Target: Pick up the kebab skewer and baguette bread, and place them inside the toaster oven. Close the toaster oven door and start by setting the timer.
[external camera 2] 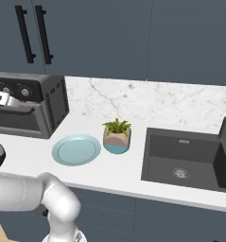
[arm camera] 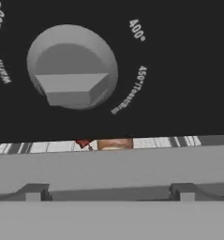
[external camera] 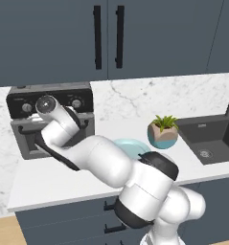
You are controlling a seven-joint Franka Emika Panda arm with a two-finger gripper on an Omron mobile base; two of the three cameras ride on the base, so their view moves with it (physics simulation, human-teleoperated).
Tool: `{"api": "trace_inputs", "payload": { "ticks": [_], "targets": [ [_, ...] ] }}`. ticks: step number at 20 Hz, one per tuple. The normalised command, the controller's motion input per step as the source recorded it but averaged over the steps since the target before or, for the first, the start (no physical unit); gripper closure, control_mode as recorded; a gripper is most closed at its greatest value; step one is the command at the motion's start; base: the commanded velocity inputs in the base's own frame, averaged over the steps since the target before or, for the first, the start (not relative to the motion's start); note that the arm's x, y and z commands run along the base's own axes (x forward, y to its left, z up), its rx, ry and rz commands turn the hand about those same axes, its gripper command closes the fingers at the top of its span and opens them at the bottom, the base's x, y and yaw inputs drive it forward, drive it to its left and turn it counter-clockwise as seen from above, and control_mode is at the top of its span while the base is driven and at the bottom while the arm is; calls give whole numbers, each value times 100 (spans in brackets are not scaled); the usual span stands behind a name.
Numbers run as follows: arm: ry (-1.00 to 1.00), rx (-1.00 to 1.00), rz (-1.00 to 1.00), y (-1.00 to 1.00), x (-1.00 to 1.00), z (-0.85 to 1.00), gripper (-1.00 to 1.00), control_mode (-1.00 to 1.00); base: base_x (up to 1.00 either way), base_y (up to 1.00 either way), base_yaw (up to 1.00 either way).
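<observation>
Three knobs sit on the black top panel of the oven (external camera: 51,122), and my hand is right in front of them. In the hand view one grey knob (arm camera: 72,66) is at about 11 o'clock, very close, with marks "400°" and "450°/Toast/Broil" around its 1 to 3 o'clock side and "Warm" at 9 o'clock. So I judge this one is the temperature knob, not the timer. Below the panel, through a thin gap over the grey door (arm camera: 111,173), I see a bit of red skewer (arm camera: 84,142) just beside a brown piece of the bread (arm camera: 115,143); both are inside, on the wire rack. The door looks nearly shut or shut; I cannot tell if it is fully latched.

The pincer is open: its two tips show wide apart at the bottom of the hand view.

What may go wrong: I turn the wrong knob and change heat instead of starting the timer. Also, being so close, the hand may push the panel or slip off the knob ridge. In the right base view the plate (external camera 2: 76,149) and plant (external camera 2: 117,136) on the bench (external camera 2: 34,151) are well apart from the oven, so no danger there.
</observation>
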Motion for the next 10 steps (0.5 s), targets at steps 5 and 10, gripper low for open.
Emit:
{"api": "trace_inputs", "payload": {
  "ticks": [5,10],
  "targets": [
    [0,0,0,-30,42,-13,-100,-100,0,0,0],
    [0,0,0,-18,32,-16,-100,-100,0,0,0]
  ]
}}
